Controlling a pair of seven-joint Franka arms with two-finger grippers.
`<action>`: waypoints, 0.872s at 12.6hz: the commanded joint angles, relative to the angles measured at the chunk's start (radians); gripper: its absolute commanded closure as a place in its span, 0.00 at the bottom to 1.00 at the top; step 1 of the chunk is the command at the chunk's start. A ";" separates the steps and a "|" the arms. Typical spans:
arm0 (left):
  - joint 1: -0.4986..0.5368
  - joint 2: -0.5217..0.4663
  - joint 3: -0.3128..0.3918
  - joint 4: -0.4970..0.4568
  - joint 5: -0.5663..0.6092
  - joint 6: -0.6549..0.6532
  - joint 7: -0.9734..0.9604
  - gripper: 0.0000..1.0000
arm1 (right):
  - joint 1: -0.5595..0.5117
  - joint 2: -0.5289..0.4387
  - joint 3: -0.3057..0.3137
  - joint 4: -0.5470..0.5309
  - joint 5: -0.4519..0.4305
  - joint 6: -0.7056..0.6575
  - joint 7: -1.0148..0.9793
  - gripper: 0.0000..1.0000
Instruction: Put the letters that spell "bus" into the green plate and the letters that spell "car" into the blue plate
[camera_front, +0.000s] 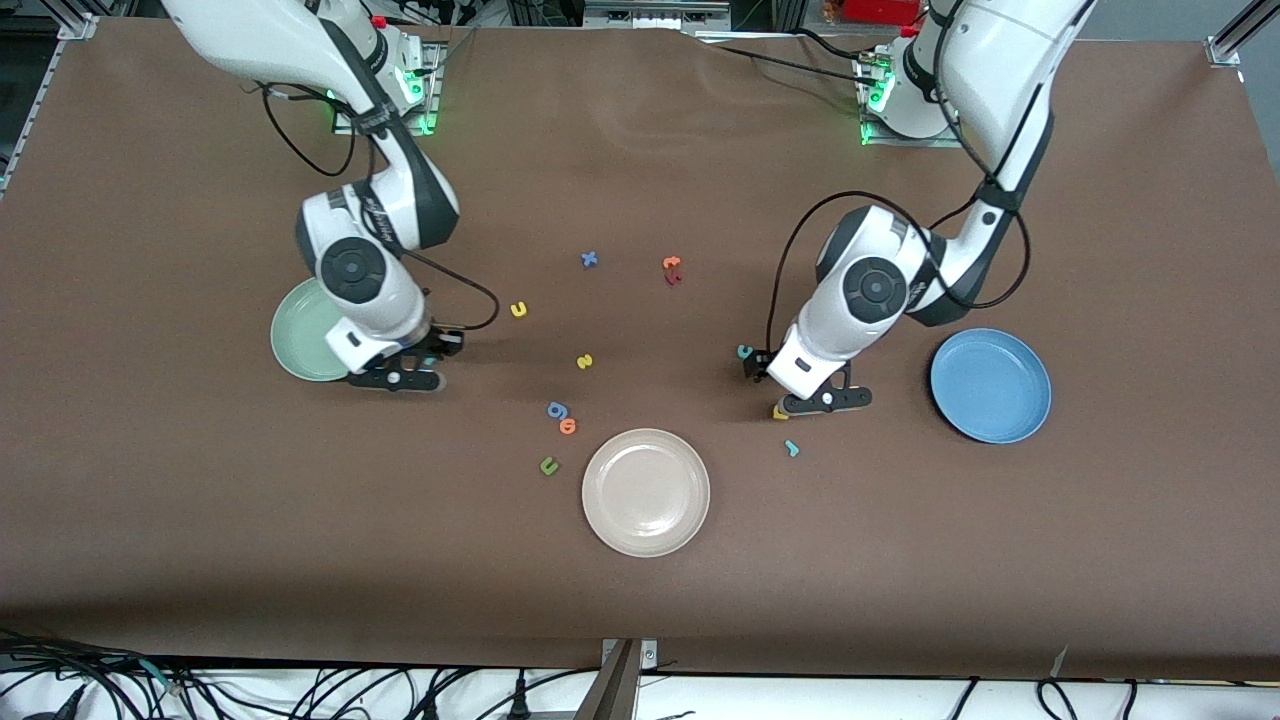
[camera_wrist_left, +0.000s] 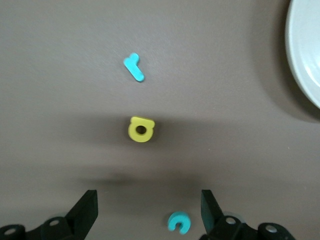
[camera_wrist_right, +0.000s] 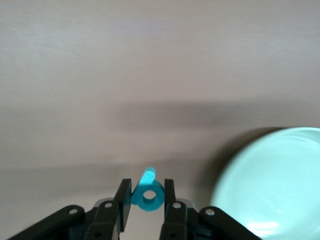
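My right gripper is shut on the teal "b", held just above the table beside the green plate, whose rim shows close by. My left gripper hangs open low over the table, with the teal "c" lying between its fingers, close to one finger. The yellow "a" and the teal "r" lie past it, nearer the front camera. The blue plate sits toward the left arm's end. The yellow "u" and yellow "s" lie mid-table.
A cream-white plate sits near the front. Beside it lie a blue "g", an orange "e" and a green "u". A blue "x" and an orange and red pair lie farther back.
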 joint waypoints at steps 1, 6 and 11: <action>-0.008 0.038 0.008 0.009 0.048 0.050 -0.052 0.09 | 0.001 -0.058 -0.079 -0.048 -0.013 -0.076 -0.096 0.81; -0.022 0.067 0.023 0.020 0.194 0.060 -0.110 0.17 | -0.002 -0.048 -0.239 -0.122 0.001 -0.079 -0.324 0.79; -0.025 0.108 0.028 0.023 0.402 0.093 -0.275 0.17 | -0.005 -0.043 -0.239 -0.147 0.020 -0.065 -0.308 0.00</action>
